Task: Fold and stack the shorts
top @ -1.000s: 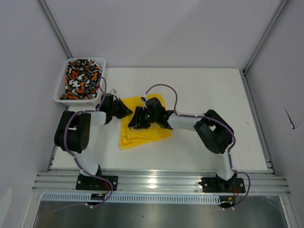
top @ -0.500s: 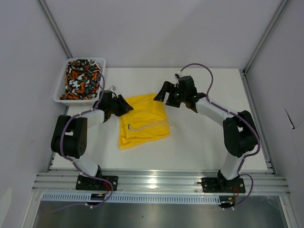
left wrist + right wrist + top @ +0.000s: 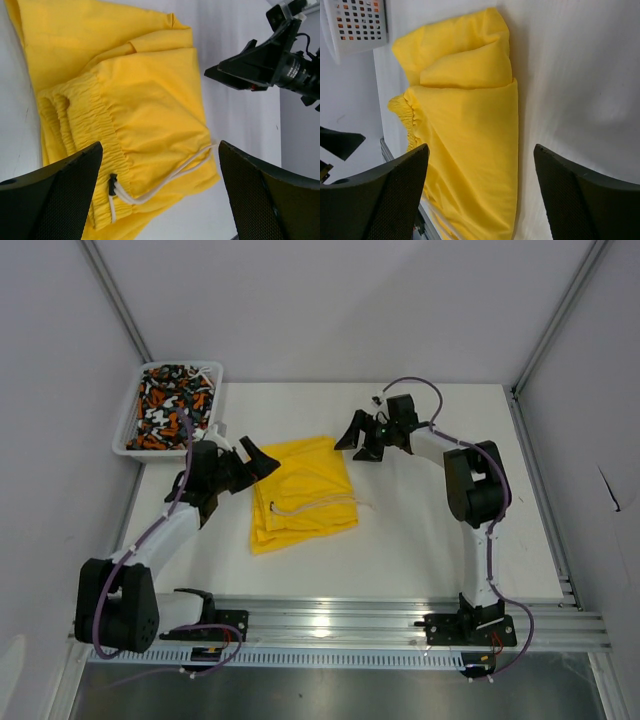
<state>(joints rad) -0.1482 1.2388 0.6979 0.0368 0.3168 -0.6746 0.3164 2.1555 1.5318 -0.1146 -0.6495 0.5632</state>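
The yellow shorts (image 3: 302, 496) lie folded on the white table, their pale drawstring (image 3: 167, 181) trailing off the waistband. My left gripper (image 3: 258, 464) hovers just left of their far corner, open and holding nothing. My right gripper (image 3: 357, 443) hangs beyond their far right corner, also open and holding nothing. In the left wrist view the gripper (image 3: 160, 150) looks down on the shorts (image 3: 145, 85). The right wrist gripper (image 3: 480, 150) sees the folded edge (image 3: 470, 130). The patterned shorts (image 3: 172, 405) lie bunched in the basket.
A white mesh basket (image 3: 126, 447) stands at the table's far left corner, also seen by the right wrist camera (image 3: 355, 22). Grey walls close in the table on three sides. An aluminium rail runs along the near edge.
Both grippers have opened and let go of the yellow shorts. The right gripper has pulled back to the far right, the left one slightly to the left. The shorts now lie flatter.
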